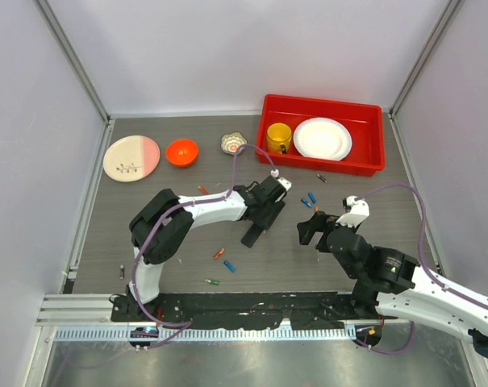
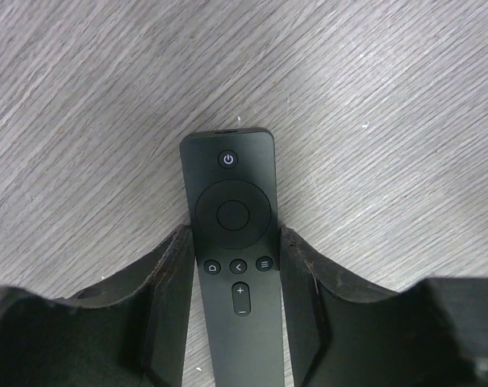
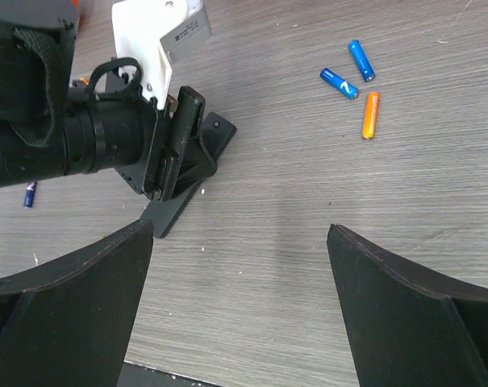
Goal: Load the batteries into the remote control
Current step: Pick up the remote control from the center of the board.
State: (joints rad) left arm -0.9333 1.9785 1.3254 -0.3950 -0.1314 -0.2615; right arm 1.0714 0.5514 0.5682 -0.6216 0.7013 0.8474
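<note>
The grey wood-grain table (image 1: pixel 292 266) carries the remote control (image 2: pixel 231 242), buttons up, between the left jaws. Three batteries (image 3: pixel 339 82), two blue and one orange, lie on the table beyond the right jaws, toward their right side. A red tray (image 1: pixel 324 101), an orange bowl (image 1: pixel 181 151) and a plate (image 1: pixel 131 157) sit well beyond both sets of jaws.

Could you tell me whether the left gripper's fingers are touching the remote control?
Touching. In the left wrist view both fingers of the left gripper press against the long edges of the remote control, no gap.
</note>
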